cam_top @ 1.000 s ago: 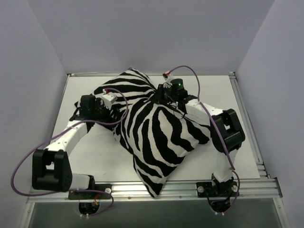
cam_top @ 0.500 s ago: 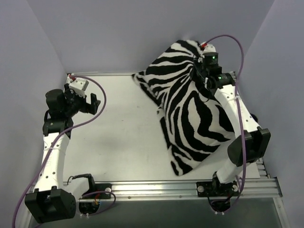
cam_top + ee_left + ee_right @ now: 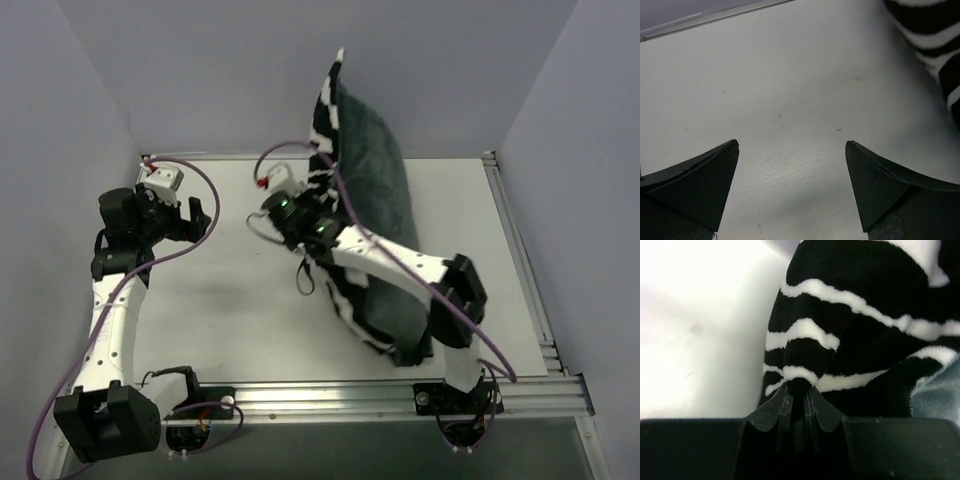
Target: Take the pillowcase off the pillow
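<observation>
The pillowcase point(image 3: 375, 200) stands on edge across the middle of the table. Its dark grey fuzzy face shows, with a zebra-striped rim along its left side. It looks limp; no pillow shows inside. My right gripper point(image 3: 318, 238) is shut on a fold of zebra cloth at that left rim. The right wrist view shows the gripper point(image 3: 799, 386) pinching the striped pillowcase point(image 3: 840, 315). My left gripper point(image 3: 200, 215) is open and empty at the far left, apart from the cloth. In the left wrist view the left gripper point(image 3: 792, 150) hovers over bare table, with a corner of the pillowcase point(image 3: 940, 40) at top right.
The white table point(image 3: 230, 300) lies between grey walls on three sides. A metal rail point(image 3: 400, 395) runs along the front edge, another along the right side point(image 3: 520, 260). Purple cables loop off both wrists.
My right arm swung the pillowcase from the back right to the middle and turned it, so the grey face now shows. My left arm withdrew to the far left and then stayed.
</observation>
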